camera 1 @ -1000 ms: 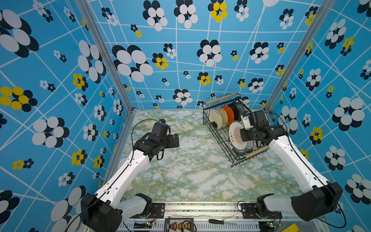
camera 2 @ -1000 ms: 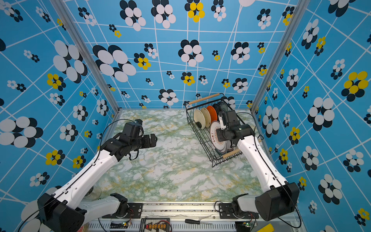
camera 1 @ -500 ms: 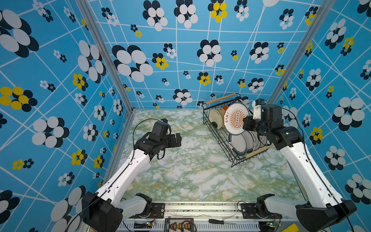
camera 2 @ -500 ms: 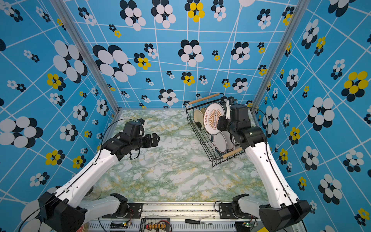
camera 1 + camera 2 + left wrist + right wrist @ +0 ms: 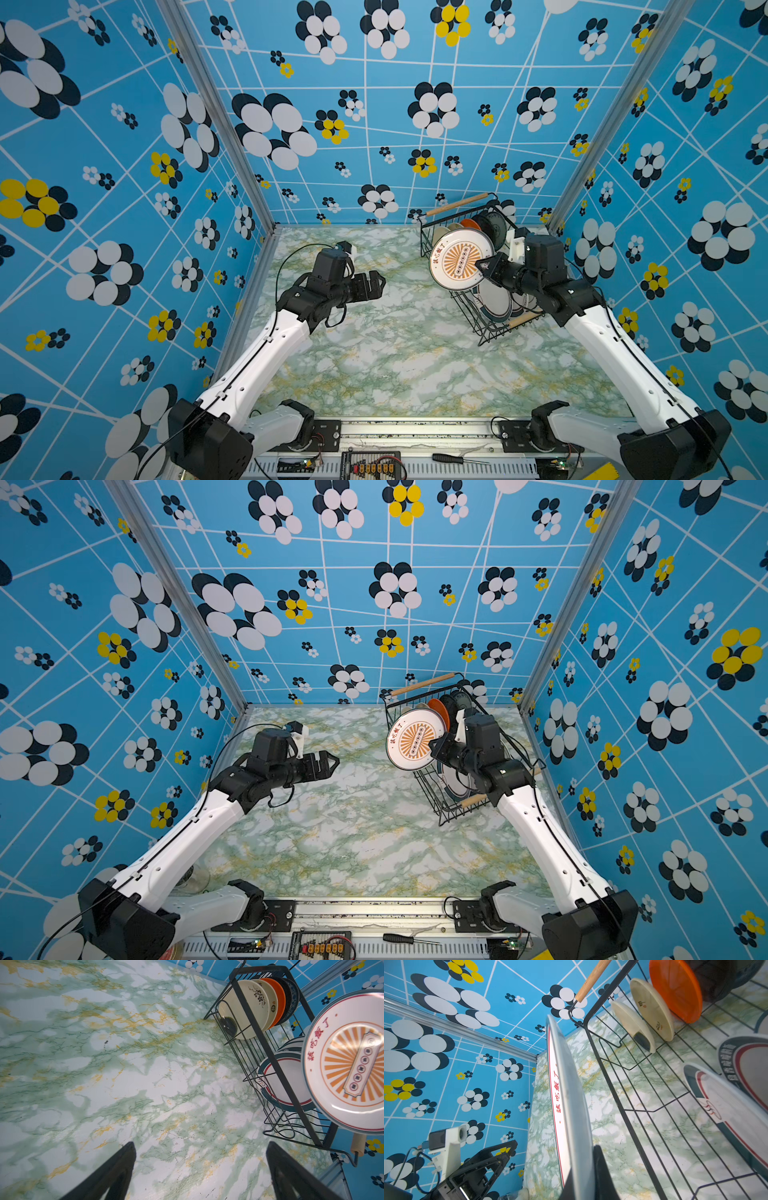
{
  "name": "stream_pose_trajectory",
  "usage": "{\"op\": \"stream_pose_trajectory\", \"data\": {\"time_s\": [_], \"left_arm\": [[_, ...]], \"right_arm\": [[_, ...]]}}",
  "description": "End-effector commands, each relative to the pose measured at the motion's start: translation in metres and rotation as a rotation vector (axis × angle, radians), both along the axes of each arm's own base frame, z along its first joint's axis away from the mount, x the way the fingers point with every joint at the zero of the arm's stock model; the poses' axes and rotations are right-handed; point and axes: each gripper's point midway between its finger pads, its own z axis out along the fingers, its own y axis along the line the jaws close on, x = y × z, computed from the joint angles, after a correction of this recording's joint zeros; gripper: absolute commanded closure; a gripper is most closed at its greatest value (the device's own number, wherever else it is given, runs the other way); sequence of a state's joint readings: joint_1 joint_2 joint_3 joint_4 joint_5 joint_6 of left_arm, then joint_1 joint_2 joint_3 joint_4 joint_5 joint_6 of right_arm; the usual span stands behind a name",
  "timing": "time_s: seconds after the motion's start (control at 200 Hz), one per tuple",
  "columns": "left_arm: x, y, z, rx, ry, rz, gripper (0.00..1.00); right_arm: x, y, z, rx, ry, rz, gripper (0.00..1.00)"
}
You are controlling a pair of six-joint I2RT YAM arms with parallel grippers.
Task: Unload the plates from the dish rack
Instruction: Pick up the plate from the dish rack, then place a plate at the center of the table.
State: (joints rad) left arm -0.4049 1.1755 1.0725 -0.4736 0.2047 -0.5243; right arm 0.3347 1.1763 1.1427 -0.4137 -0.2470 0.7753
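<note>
Shows the right gripper (image 5: 482,264) pinched shut on the rim of a white sunburst plate (image 5: 455,262), carried on edge just above the dish rack (image 5: 482,328); left gripper (image 5: 376,286) spread wide, empty, over the table (image 5: 395,353). Judged stiff, glazed, slippery, breakable, moderately heavy: best taken firmly at the rim, deep in the jaws.

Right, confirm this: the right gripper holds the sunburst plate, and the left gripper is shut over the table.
One thing is off: the left gripper is open, not shut. The left wrist view shows its fingers wide apart over the table. The right gripper does hold the sunburst plate.
</note>
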Motion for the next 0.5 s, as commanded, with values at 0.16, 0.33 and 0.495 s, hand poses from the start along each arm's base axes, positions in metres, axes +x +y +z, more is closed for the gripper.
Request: {"op": "stream_pose_trajectory", "data": {"time_s": [0.16, 0.33, 0.495], "left_arm": [[-0.007, -0.015, 0.021, -0.137, -0.029, -0.07, 0.02], [-0.006, -0.022, 0.019, -0.192, -0.029, -0.1, 0.04], [0.004, -0.023, 0.006, -0.226, 0.0, -0.089, 0.06]], "right_arm": [[0.005, 0.051, 0.007, 0.14, -0.014, 0.132, 1.0], [0.01, 0.07, 0.001, 0.193, 0.011, 0.172, 1.0], [0.011, 0.09, -0.005, 0.248, 0.047, 0.215, 1.0]]}}
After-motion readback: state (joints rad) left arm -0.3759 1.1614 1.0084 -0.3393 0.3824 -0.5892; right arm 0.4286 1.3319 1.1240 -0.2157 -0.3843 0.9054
